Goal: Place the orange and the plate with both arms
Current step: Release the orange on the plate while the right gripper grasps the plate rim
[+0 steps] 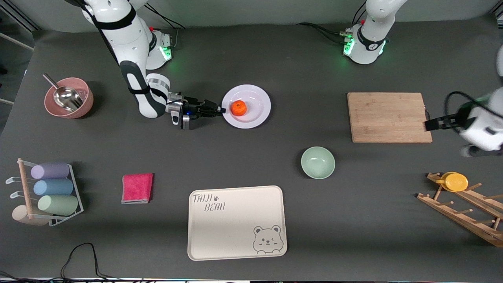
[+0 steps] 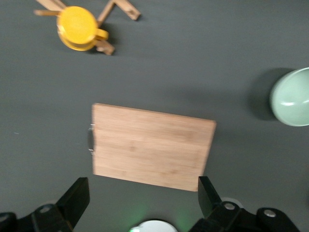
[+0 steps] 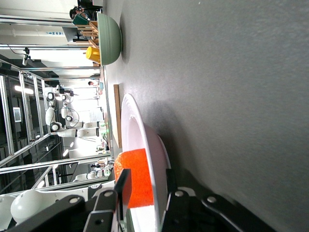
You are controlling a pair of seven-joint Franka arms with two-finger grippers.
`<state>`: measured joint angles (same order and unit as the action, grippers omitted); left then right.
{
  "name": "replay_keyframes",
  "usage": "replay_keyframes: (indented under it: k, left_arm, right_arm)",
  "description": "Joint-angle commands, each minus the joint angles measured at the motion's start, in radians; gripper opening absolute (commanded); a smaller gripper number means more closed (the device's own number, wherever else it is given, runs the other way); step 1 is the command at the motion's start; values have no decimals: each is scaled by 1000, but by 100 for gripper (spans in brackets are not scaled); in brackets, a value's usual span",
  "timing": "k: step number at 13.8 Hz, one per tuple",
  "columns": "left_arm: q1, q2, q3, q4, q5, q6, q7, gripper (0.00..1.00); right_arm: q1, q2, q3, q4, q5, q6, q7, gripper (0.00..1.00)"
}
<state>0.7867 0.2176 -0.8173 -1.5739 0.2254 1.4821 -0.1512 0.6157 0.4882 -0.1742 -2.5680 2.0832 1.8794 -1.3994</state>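
A dark grey table meets a pale wall; metal framing stands nearby.

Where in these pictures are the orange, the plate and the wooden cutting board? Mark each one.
orange (image 1: pixel 238 108): front view, middle of the fruit.
plate (image 1: pixel 257 94): front view, bare white rim.
wooden cutting board (image 1: pixel 387 117): front view, centre of its top face.

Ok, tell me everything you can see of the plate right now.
The plate is round, shallow and white with a wide rim and a glossy, ceramic-like look. It lies flat on the dark table, farther from the front camera than the green bowl. The orange sits in it. The right gripper is clamped on its rim, one finger above and one below.
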Motion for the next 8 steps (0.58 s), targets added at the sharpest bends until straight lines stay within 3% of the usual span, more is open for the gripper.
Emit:
replay_keyframes:
  k: [1,2,4,5,6,8]
  left_arm:
    - [-90,-85,206,-35,-53,1,210,100]
    - [-187,-122,342,-53,-96,23,240,100]
    - [-437,-220,630,-142,-168,96,266,100]
    - [-558,-269,743,-199,-176,134,265,100]
    - [-642,-309,807,-246,-178,158,265,100]
    - [-733,-368,869,-297,-178,164,265,100]
  right_arm:
    - [6,15,12,15,32,9,-29,35]
    - [6,15,12,18,32,9,-30,31]
    - [6,13,12,20,32,9,-32,8]
    - [6,13,12,20,32,9,-33,0]
    - [6,12,12,20,32,9,-33,0]
    - [6,9,12,23,31,7,-33,0]
